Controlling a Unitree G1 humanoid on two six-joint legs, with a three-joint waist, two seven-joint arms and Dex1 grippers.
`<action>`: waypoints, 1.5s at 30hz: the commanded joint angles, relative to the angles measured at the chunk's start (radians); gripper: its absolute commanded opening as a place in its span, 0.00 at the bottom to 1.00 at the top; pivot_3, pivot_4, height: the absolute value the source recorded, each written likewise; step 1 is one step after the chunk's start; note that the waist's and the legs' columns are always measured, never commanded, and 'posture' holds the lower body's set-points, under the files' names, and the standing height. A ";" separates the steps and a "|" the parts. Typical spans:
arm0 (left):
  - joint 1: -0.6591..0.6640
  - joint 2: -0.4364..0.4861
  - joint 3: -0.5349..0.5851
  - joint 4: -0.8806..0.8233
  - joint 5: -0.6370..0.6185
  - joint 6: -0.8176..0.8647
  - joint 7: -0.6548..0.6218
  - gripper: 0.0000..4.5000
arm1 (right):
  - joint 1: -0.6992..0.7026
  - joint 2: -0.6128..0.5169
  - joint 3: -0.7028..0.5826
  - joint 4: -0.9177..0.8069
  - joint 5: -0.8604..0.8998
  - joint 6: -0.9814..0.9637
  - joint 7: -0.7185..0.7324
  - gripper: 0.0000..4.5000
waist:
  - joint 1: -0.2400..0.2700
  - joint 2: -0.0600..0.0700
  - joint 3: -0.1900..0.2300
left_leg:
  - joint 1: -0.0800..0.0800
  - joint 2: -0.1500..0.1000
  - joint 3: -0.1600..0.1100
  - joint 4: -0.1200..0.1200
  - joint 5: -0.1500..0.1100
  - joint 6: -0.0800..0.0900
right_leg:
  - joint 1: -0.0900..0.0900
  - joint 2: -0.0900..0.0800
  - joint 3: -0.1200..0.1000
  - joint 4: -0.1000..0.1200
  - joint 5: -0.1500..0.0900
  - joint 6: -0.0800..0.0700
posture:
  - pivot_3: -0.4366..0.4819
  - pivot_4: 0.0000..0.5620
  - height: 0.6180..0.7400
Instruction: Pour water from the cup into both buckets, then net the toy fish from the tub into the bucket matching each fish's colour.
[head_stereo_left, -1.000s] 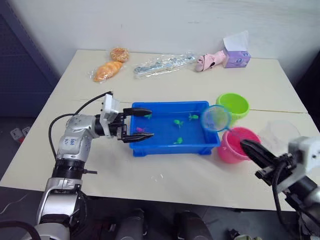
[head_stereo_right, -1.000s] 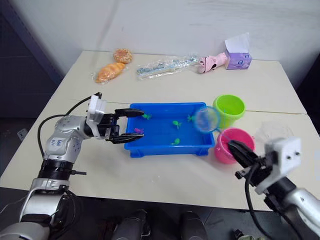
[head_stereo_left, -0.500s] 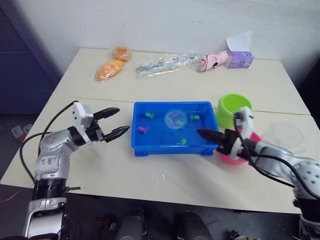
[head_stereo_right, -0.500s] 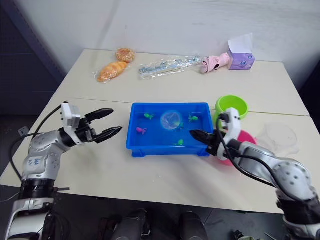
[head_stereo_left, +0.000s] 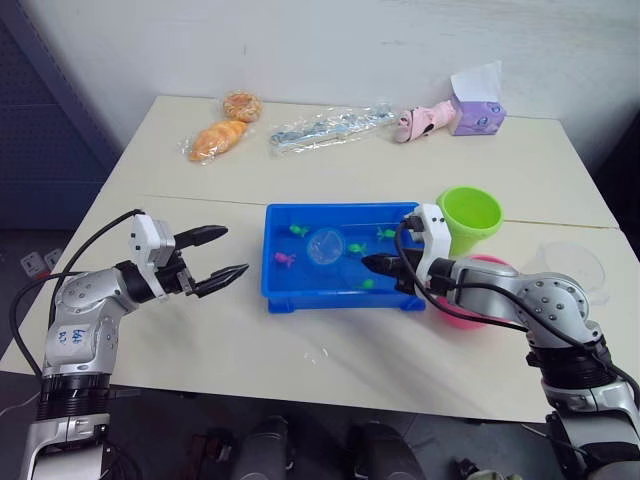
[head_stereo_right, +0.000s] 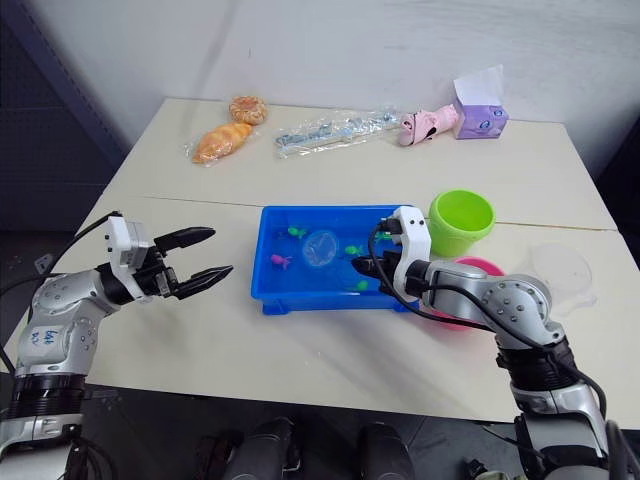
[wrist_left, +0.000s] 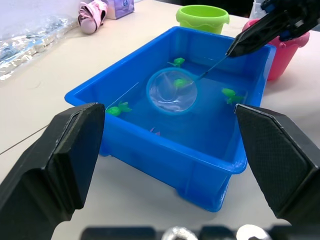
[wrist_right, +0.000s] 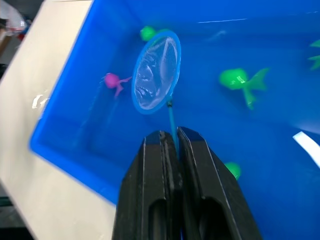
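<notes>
I count one tub, two buckets, green at 1 o'clock; right jaws pinch one net; left jaws open.

Tub centre; buckets right of it; net over tub.

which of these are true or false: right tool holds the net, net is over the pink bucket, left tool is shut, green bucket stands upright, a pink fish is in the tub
1. The right tool holds the small blue-rimmed mesh net. True.
2. The net is over the pink plastic bucket. False: it is over the shallow blue plastic tub.
3. The left tool is shut. False: it is open, beside the tub.
4. The lime green plastic bucket stands upright. True.
5. A tiny pink toy fish lies in the tub. True.
</notes>
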 joint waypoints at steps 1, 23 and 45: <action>-0.005 0.016 -0.003 -0.025 0.001 -0.017 -0.018 0.99 | -0.041 0.027 0.009 -0.007 -0.095 0.026 0.038 0.00 | 0.000 0.000 0.000 | 0.000 0.000 0.000 0.000 0.000 0.000 | 0.000 0.000 0.000 0.000 0.000 0.000 | 0.48 0.27 1.00; 0.011 0.029 -0.009 -0.011 0.018 -0.034 -0.032 0.99 | -0.124 0.352 -0.024 0.076 -0.397 0.134 0.171 0.00 | -0.023 0.000 0.000 | -0.001 0.000 0.003 -0.005 0.001 -0.002 | -0.006 0.000 0.002 0.006 0.000 0.000 | 0.48 0.27 1.00; -0.026 0.025 -0.029 0.020 0.023 -0.038 -0.049 0.99 | -0.030 0.404 -0.524 -0.111 -0.026 0.462 0.059 0.00 | -0.022 0.000 0.000 | -0.006 0.000 0.006 -0.006 0.001 -0.002 | -0.014 -0.001 0.003 0.010 0.001 -0.001 | 0.48 0.27 1.00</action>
